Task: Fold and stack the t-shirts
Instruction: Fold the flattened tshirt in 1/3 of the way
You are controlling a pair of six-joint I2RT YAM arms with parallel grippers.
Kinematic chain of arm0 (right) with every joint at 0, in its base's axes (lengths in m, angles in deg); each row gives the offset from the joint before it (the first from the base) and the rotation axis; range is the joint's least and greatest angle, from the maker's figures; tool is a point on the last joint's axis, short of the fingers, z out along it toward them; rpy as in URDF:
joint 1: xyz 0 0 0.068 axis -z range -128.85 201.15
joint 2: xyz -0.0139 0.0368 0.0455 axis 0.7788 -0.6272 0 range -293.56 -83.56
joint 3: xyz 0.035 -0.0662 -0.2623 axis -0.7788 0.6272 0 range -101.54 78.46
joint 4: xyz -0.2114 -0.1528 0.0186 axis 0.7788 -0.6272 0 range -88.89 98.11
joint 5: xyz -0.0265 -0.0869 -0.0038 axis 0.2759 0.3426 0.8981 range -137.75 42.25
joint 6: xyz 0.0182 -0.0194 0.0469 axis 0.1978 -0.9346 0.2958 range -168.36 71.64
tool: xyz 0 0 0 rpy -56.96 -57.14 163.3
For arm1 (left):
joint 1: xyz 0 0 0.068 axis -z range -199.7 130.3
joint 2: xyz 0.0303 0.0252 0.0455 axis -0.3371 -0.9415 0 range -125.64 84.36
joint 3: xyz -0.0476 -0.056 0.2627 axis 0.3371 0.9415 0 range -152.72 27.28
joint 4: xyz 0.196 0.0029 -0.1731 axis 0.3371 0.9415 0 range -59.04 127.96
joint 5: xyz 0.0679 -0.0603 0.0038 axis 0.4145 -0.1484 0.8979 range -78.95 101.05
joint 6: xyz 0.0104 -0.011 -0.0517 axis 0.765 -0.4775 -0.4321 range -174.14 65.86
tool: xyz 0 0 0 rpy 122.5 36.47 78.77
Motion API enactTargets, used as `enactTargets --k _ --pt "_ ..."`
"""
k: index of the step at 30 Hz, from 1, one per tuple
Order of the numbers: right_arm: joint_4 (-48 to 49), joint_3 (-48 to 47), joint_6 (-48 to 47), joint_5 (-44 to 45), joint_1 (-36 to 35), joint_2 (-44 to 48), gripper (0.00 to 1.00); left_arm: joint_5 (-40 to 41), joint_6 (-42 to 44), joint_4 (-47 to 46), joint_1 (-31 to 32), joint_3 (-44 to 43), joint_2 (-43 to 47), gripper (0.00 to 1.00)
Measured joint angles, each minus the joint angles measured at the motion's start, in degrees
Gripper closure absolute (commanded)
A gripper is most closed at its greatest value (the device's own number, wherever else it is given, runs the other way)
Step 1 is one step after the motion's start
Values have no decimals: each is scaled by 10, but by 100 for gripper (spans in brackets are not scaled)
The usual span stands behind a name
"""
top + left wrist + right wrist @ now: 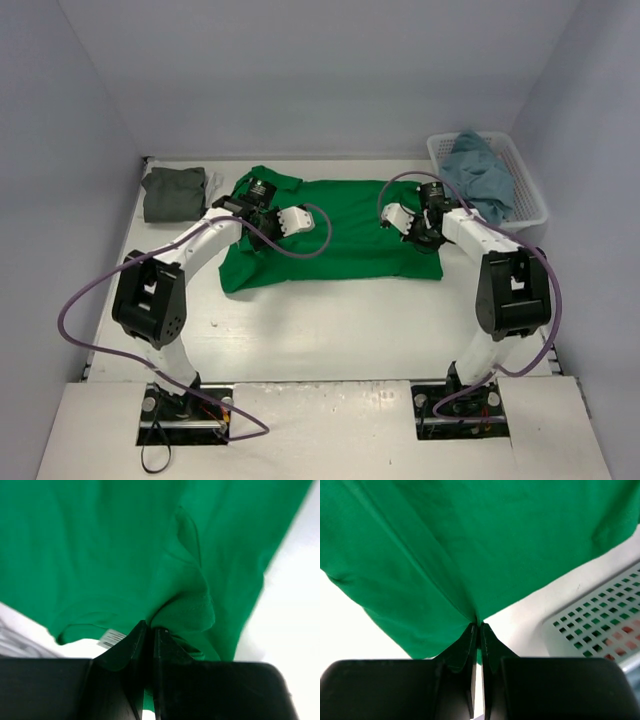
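Olive shirt (175, 193) sits folded at ten o'clock; green shirt (350, 215) lies spread mid-worktop, left jaws pinching its nine o'clock edge, right jaws pinching its three o'clock edge, likely readying a fold; blue shirt (478, 170) waits in basket (535, 203).

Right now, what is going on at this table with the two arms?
Both arms are handling the green t-shirt, spread across the middle of the table. The left pincer is shut on its cloth at one end, the right pincer on its edge at the other. A dark olive-grey shirt lies folded in the far left corner; a light blue shirt sits crumpled in the white basket at far right.
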Motion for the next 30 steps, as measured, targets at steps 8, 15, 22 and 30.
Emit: enactTargets --k 8,15,22,30 --pt "10 -19 1 0 0 -35 100 67 -24 -96 -2 0 -33 100" --pt "30 -43 8 0 0 -57 100 99 -35 -122 -3 -6 -60 99" --pt "52 -57 22 0 0 -83 100 116 -42 -129 -9 -32 -93 82" --pt "68 -57 31 6 -1 -102 99 123 -54 -139 -11 -58 -142 71"
